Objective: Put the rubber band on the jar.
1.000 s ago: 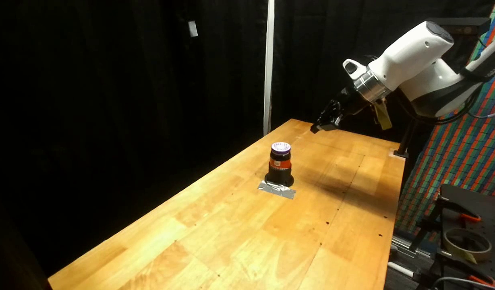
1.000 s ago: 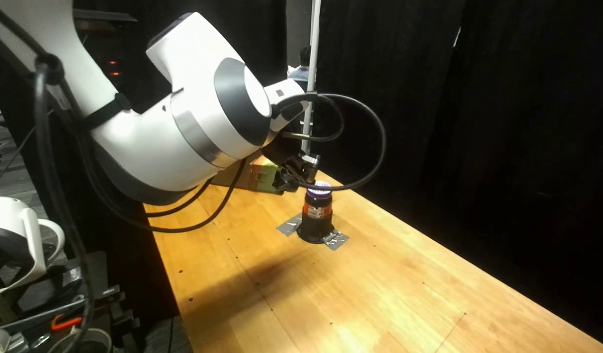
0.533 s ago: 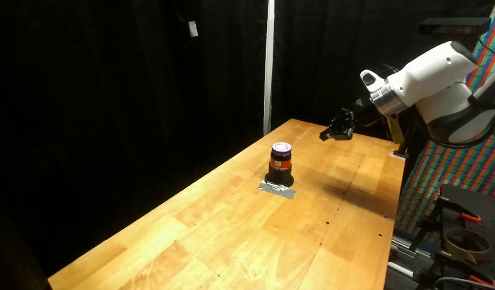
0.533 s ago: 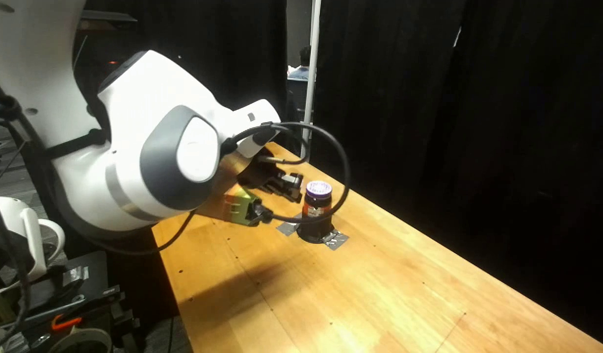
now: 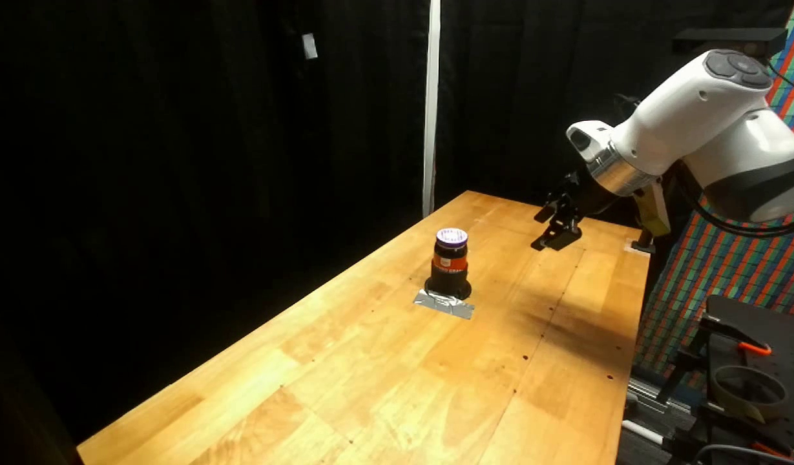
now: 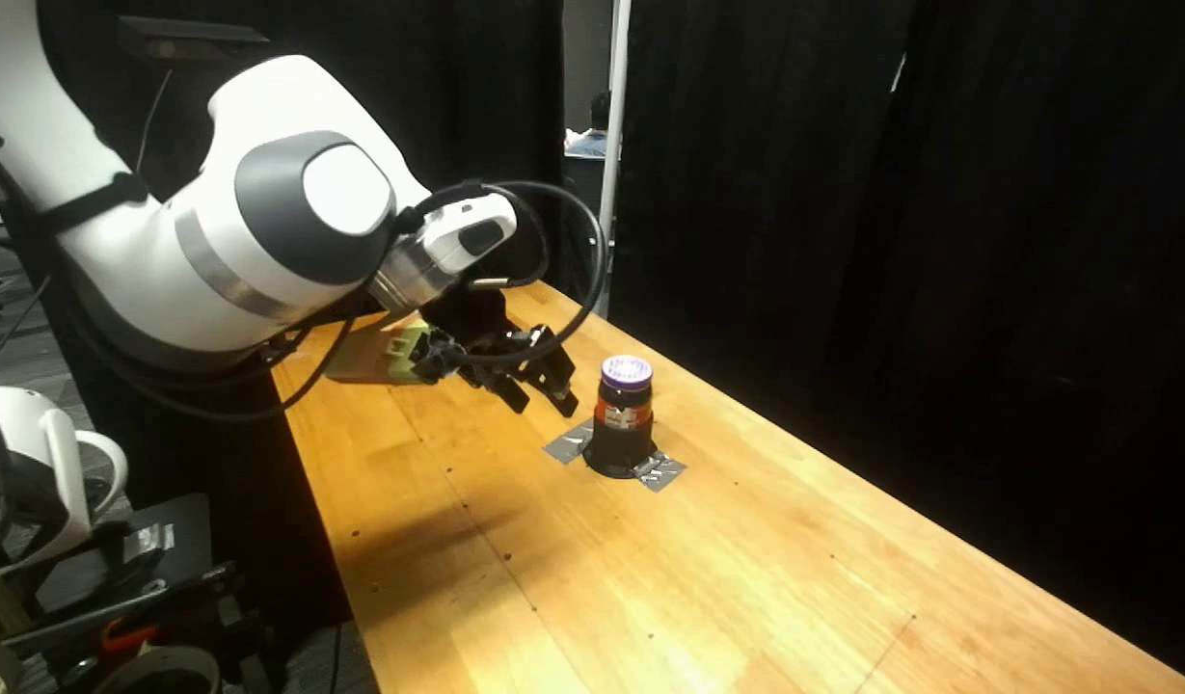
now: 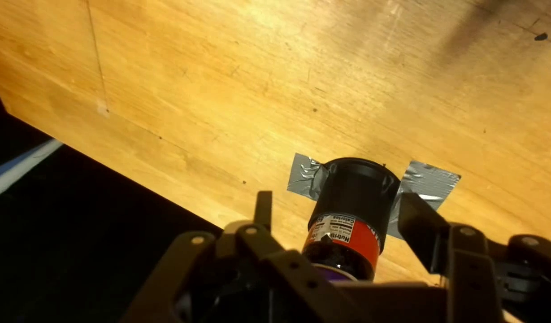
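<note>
The jar (image 5: pixel 451 261), with its purple-rimmed pale lid and orange-red label, stands upright in a black cylindrical holder (image 7: pixel 356 193) on the wooden table. It shows in both exterior views. The gripper (image 5: pixel 542 230) hangs over the table on the robot's side of the jar, tilted downward and apart from it. Its fingers are spread with nothing held between them. In the wrist view the jar (image 7: pixel 365 242) appears beyond the gap between the fingers, its lid partly hidden by the gripper's body. No rubber band can be made out in any view; it is hidden or out of view.
Silver tape (image 7: pixel 430 181) fastens the holder to the table (image 5: pixel 371 361). A loose black cable loop (image 6: pixel 602 241) hangs from the arm close to the gripper. Black curtains (image 5: pixel 209 161) border the table's far side. A dark cart carrying a tape roll (image 5: pixel 749 391) stands beside the table.
The gripper has gone from shut to open. It has drawn back from the jar toward the robot's base and come somewhat lower. The jar and holder have stayed put.
</note>
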### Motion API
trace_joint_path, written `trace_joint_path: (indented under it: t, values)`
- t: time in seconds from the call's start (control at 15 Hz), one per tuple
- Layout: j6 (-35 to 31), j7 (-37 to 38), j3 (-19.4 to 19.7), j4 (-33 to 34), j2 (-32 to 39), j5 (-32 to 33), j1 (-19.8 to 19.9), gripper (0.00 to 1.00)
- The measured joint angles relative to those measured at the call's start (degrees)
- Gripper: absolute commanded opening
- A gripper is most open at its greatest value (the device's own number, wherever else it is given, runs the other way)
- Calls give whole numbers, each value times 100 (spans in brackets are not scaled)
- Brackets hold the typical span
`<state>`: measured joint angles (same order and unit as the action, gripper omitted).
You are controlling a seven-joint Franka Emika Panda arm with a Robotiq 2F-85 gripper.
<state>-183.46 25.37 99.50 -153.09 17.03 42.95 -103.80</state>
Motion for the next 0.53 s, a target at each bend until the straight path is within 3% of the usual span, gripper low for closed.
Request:
trace_joint_path:
  t: [0.27,0.53]
  values:
    - [1276,51,1186,365,-135,-542,-1787,100]
    - [2125,-336,2372,680,-106,-1964,-3522,100]
